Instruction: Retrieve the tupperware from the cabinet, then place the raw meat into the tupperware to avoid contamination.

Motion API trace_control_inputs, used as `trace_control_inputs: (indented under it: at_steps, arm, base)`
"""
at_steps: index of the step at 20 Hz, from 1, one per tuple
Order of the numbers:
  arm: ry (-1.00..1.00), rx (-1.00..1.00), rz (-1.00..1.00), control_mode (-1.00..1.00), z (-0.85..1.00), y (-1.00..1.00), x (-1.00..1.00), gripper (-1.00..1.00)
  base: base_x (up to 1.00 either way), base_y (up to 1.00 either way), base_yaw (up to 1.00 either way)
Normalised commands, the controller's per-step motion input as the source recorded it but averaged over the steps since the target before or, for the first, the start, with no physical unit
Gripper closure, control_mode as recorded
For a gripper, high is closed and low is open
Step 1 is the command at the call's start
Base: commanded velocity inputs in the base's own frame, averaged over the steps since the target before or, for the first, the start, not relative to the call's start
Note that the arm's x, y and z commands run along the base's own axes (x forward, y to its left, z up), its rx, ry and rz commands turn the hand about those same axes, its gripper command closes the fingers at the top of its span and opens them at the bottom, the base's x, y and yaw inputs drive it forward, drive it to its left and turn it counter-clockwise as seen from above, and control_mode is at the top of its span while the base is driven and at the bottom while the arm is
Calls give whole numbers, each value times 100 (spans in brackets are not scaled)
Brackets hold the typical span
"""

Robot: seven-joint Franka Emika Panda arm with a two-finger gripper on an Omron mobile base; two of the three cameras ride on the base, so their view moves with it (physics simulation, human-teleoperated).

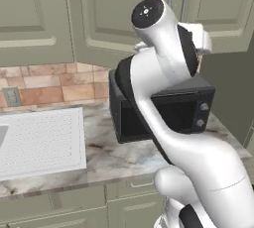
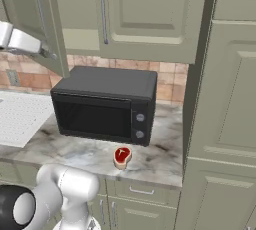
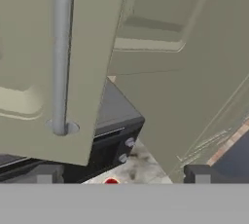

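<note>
Nearest to me, the robot's white arm rises in front of the worktop and reaches up over the microwave, which I'll use as my landmark. Left of the microwave lies the white ridged drainboard. Above the microwave's left end, the cabinet has one door swung out at an angle, its silver bar handle close before the claw. The claw's two dark tips stand spread wide, with nothing between them; I judge it has let the handle go so the door stays open for reaching in. In front of the microwave's right end, near the worktop's edge, the raw meat sits alone, waiting. The tupperware I cannot make out; presumably it sits on the shelf behind that door, hidden from me.
</note>
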Motion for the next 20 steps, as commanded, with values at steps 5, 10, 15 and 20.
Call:
trace_control_inputs:
  at_steps: [5,10,15,20]
  arm:
    - [0,38,-3,-100,0,-57,-8,-100]
    - [-1,45,0,-100,0,-55,0,-100]
    - [-1,42,0,-100,0,-46,13,-100]
    - [1,33,0,-100,-5,-30,30,-100]
  base:
    - [0,0,0]
    - [0,0,0]
    - [0,0,0]
    - [0,0,0]
